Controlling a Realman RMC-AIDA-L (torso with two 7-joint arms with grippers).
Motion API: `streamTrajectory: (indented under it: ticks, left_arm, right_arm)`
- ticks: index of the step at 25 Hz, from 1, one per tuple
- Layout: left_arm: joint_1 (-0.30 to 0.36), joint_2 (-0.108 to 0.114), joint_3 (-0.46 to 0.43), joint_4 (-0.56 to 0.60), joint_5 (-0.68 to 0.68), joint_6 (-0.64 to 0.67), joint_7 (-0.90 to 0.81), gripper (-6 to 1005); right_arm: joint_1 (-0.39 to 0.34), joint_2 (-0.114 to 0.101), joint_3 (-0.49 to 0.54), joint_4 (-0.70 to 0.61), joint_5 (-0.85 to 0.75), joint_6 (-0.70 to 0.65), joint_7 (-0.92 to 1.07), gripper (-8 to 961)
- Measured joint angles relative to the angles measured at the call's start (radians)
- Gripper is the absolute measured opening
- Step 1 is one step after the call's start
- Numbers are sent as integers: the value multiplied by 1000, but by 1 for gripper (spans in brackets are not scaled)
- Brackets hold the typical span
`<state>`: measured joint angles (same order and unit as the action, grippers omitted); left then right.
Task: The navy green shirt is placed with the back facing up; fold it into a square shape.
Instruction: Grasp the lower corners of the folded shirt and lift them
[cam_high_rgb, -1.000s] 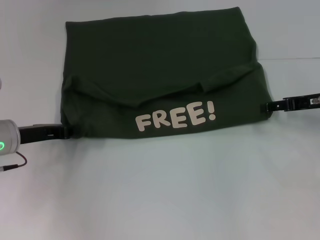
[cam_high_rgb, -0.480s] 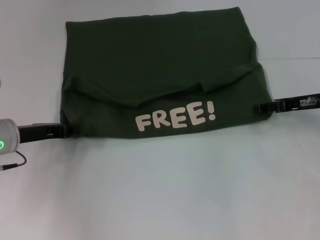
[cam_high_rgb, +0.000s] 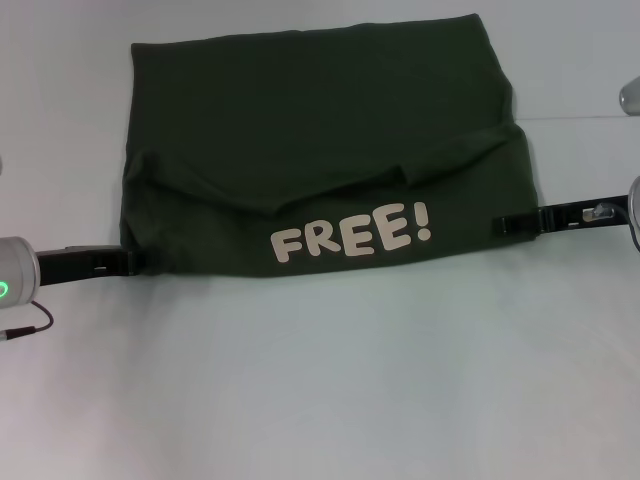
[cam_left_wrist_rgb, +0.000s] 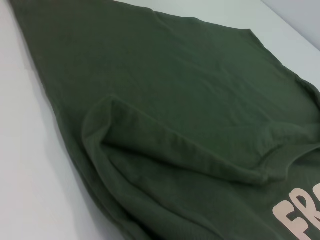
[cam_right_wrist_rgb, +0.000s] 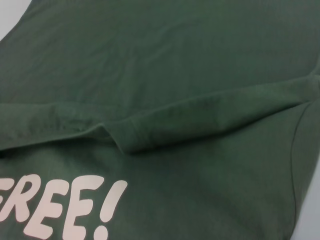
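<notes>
The navy green shirt (cam_high_rgb: 320, 130) lies on the white table, its near part folded back over it so the cream lettering "FREE!" (cam_high_rgb: 352, 232) faces up. My left gripper (cam_high_rgb: 130, 262) rests at the shirt's near left corner, touching the cloth edge. From the right, my right gripper (cam_high_rgb: 500, 223) reaches in over the folded flap's right edge, level with the lettering. Cloth fills most of the wrist views: the shirt (cam_left_wrist_rgb: 175, 100) with a rolled fold on the left, and the shirt (cam_right_wrist_rgb: 175, 60) with the lettering (cam_right_wrist_rgb: 60, 205) below a fold ridge on the right.
Bare white table (cam_high_rgb: 320, 380) spreads in front of the shirt. A red cable (cam_high_rgb: 30, 325) hangs by my left arm. A grey rounded part (cam_high_rgb: 630, 95) shows at the right edge.
My right gripper has slid leftward, from just outside the shirt's right edge to over the flap. The flap's right edge has drawn in slightly. The left gripper has not moved.
</notes>
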<state>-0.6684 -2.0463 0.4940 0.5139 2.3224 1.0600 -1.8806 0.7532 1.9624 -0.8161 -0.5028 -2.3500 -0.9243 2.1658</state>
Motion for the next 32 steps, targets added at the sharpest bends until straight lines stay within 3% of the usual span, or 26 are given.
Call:
streamTrajectory:
  ticks: [11,19,25,30,32]
  left_arm:
    - [-1,0,0,0,0,0,2,31]
    - [0,0,0,0,0,0,4,31]
    - [0,0,0,0,0,0,6,32]
    - [0,0,1,0,0,0,7,32]
    - [0,0,1,0,0,0,7,32]
  right_arm:
    - [1,7,-11,11,0,24,-15,798]
    - [1,7,-12,13,0,30,-15,508]
    - [-2,13,-12,14,0,42,-21,483]
    - [-3,16,-12,15,0,48,-25,337]
    - [-4,17,-12,15,0,53,-25,338]
